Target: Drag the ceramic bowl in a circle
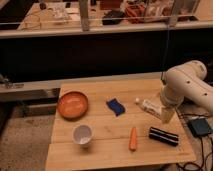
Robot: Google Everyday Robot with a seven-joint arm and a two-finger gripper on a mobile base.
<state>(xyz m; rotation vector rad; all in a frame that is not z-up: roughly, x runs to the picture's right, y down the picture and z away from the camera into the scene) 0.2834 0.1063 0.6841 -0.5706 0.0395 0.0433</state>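
The ceramic bowl (73, 104) is a wide, shallow, orange-red bowl. It rests on the left part of the wooden table (107, 150) and looks empty. My gripper (167, 116) hangs from the white arm (186, 84) over the table's right side. It points down, far to the right of the bowl, and is not touching it.
A white cup (82, 134) stands just in front of the bowl. A blue sponge (116, 106), a carrot (133, 138), a black ribbed object (163, 135) and a white tube (150, 106) lie toward the right. A black box (200, 127) with cables sits off the table's right edge.
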